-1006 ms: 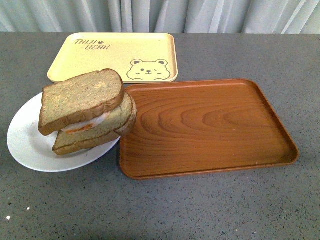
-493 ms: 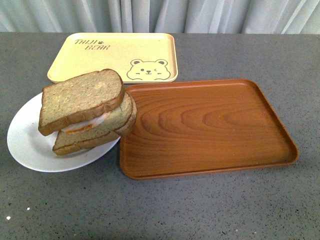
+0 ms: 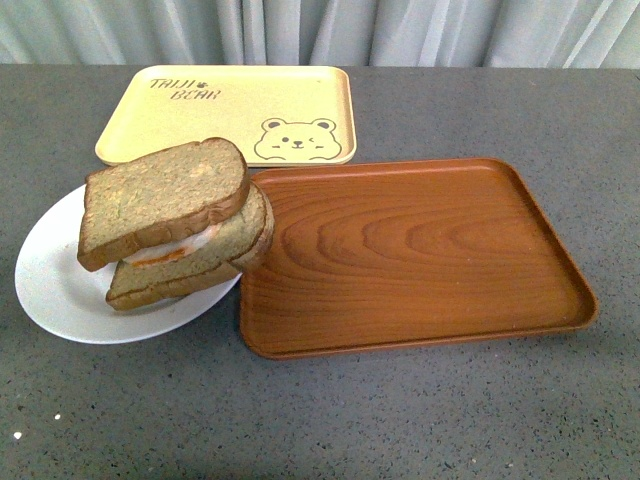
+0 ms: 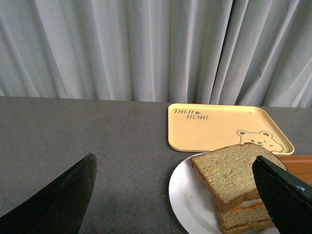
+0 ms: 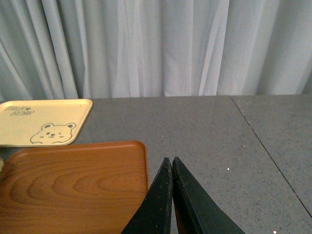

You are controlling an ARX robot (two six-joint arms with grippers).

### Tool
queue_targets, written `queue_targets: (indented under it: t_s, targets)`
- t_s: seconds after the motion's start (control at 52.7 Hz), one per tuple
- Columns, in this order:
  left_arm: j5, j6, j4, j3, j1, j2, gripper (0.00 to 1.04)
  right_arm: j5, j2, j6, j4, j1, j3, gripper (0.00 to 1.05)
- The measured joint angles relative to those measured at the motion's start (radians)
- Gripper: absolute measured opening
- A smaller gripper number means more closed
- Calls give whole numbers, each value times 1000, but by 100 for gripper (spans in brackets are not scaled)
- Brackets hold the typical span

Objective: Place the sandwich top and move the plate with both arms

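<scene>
Sandwich top (image 3: 165,195) lies tilted on the egg slice (image 3: 190,265) on the plate (image 3: 50,280), just ahead of the left gripper (image 4: 173,160) and nearer one of its fingers, which hides a corner of the bread in the wrist view. That gripper hovers low over the table (image 3: 400,410), level, its two black fingers spread wide with nothing between them. Beyond the plate sits the yellow tray (image 3: 230,115); the brown tray (image 3: 410,255) meets the plate's rim. The right gripper (image 5: 171,159) hangs back on the brown tray's near side, fingers pressed together and holding nothing.

Grey speckled stone-like tabletop; pale pleated curtain (image 5: 156,46) behind.

Bread is squarish, speckled tan with a darker crust. The plate is round, white and shallow; the yellow tray is matt with a bear print; the brown tray is rimmed and wood-grained.
</scene>
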Motion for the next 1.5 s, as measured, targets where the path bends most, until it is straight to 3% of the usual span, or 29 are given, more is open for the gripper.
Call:
queue_targets:
  t_s: [0.323,0.493,0.55,0.607,0.702,0.778,0.835,1.12,1.499]
  targets:
    - [0,0,0,0,0,0,96,0,0,-2,0,0,0,4]
    - [16,-5,-5,2,2,4,96,0,0,-2,0,0,0,36]
    - [212,-138,-147,58,55,83,96,2,0,-2,0,0,0,44]
    - [364,-302,-179,103,72,232,96,-1,0,-2,0,0,0,57]
    - [443,-515,37,152,83,524,96,0,0,-2,0,0,0,79]
    - [465,-583,259,206,132,768,96,0,-1,-1,0,0,0,96]
    - [472,-618,430,254,167,977,96,0,-1,-2,0,0,0,95]
    - [439,-707,848,328,220,1598,96,0,-1,-2,0,0,0,96]
    - [398,-827,1075,377,230,1989,96,0,-1,-2,0,0,0,96]
